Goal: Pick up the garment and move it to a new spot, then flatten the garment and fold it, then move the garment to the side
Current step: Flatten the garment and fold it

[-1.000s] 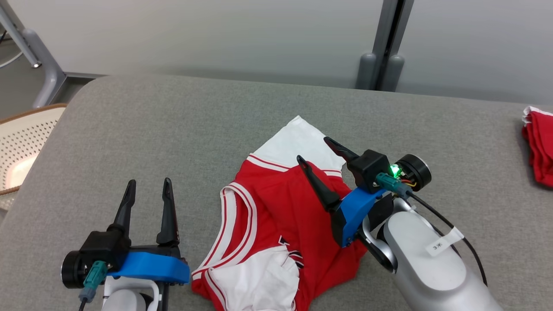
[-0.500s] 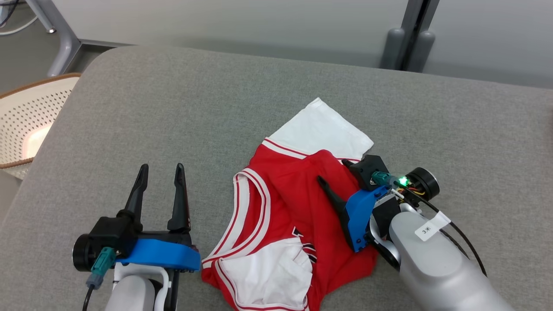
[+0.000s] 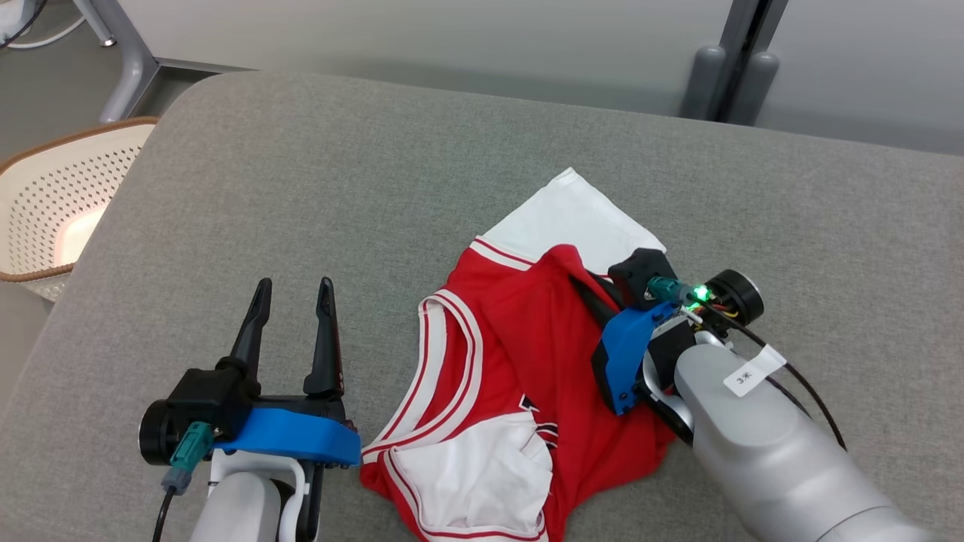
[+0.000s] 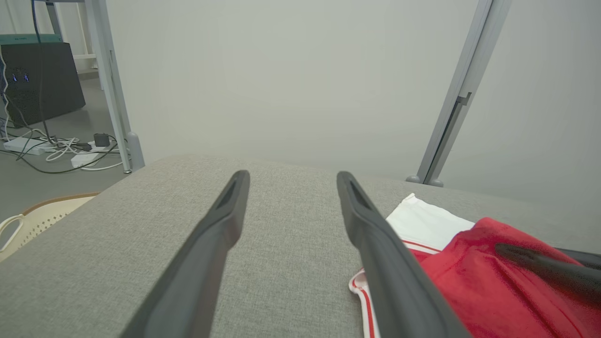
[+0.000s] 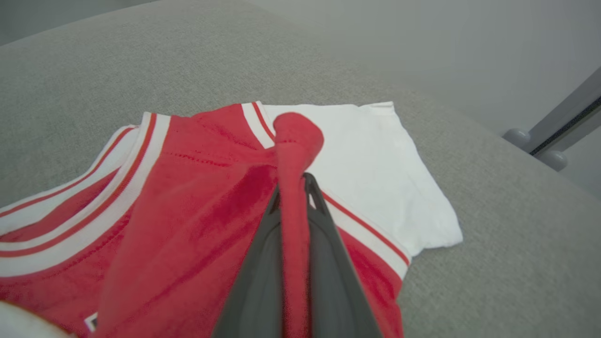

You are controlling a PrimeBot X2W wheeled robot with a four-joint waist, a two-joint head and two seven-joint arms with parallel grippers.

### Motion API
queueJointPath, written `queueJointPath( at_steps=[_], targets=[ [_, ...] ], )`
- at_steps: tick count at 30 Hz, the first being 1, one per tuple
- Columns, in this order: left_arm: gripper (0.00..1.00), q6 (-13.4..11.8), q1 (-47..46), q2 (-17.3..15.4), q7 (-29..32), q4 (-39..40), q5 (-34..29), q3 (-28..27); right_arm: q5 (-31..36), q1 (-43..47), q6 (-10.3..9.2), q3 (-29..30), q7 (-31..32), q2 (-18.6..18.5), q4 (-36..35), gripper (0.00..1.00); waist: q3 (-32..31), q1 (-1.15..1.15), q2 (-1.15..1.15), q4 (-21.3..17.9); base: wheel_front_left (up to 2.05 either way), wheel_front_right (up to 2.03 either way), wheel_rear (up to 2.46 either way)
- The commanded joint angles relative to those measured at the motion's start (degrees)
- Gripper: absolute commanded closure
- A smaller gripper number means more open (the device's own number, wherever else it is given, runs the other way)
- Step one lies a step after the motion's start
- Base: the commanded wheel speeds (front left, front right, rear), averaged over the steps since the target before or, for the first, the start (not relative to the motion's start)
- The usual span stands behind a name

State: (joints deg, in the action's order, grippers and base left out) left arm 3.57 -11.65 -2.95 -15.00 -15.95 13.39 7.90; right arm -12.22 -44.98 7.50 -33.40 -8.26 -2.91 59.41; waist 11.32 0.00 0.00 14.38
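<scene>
Fingers (image 5: 328, 253) of the right gripper (image 5: 292, 185) hold a red fold of the garment (image 3: 512, 361), which lies along 1 to 7 o'clock. The left gripper (image 3: 294, 283), wide and empty, stands at its 9 o'clock.

The red-and-white jersey garment (image 3: 512, 354) is soft, matt cloth; the grey padded surface (image 3: 301, 188) is coarse woven fabric; my long dark fingers (image 5: 331, 281) are smooth matt plastic.

A broad grey woven-fabric padded surface (image 3: 301, 188) lies in front. Off its left edge sits a cream perforated plastic basket with a brown rim (image 3: 38, 188). Behind its far edge, grey metal posts (image 3: 727, 68) rise against a pale wall (image 3: 452, 38). Past its far left corner, white cables (image 4: 61, 150) trail across the floor near a black box (image 4: 40, 80).
</scene>
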Motion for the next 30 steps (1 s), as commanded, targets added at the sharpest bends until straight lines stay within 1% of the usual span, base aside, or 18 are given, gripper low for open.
queueJointPath(
  at_steps=[1,3,8,13,15,19,25,30],
  targets=[
    [0.0,-0.18,-0.03,0.09,-0.26,0.0,0.14,-0.25,-0.33,-1.57,0.0,0.28,-1.17,-0.04,0.6,1.0,-0.33,0.0,0.0,-0.33,0.0,0.0,0.0],
    [0.0,-0.28,0.54,0.09,-0.26,-0.04,0.11,-0.55,-0.86,-2.82,-0.01,1.1,-2.65,-0.06,1.57,1.0,-0.85,0.0,0.0,-0.8,0.0,0.0,0.0],
    [0.0,0.01,1.58,0.1,-0.26,-0.02,-0.45,-1.32,-1.8,-5.21,-0.01,3.95,-5.76,-1.97,2.22,1.0,-2.57,0.0,0.0,-2.96,0.0,0.0,0.0],
    [0.0,0.53,2.97,0.08,-0.26,-0.27,-1.37,-2.49,-2.79,-4.29,-0.01,7.46,-6.89,-4.56,-0.1,1.0,-4.19,0.0,0.0,-6.09,0.0,0.0,0.0],
    [0.0,0.76,3.46,0.07,-0.25,-0.28,-1.49,-2.95,-3.15,-2.61,0.0,9.68,-6.98,-5.73,-2.9,1.0,-4.7,0.0,0.0,-7.51,0.0,0.0,0.0],
    [0.0,1.06,4.46,0.05,-0.25,-0.39,-1.97,-3.53,-3.58,3.96,0.0,14.36,-6.99,-7.14,-10.98,1.0,-5.69,0.0,0.0,-10.01,0.0,0.0,0.0],
    [0.0,1.27,5.77,0.05,-0.25,-0.29,-2.28,-4.04,-3.61,18.61,-0.01,21.34,-7.01,-7.78,-23.38,1.0,-7.1,0.0,0.0,-12.76,0.0,0.0,0.0],
    [0.0,1.45,6.6,0.04,-0.25,-0.17,-2.62,-4.54,-4.58,30.4,0.0,29.72,-7.0,-5.55,-30.39,1.0,-7.77,0.0,0.0,-14.03,0.0,0.0,0.0]
  ],
)
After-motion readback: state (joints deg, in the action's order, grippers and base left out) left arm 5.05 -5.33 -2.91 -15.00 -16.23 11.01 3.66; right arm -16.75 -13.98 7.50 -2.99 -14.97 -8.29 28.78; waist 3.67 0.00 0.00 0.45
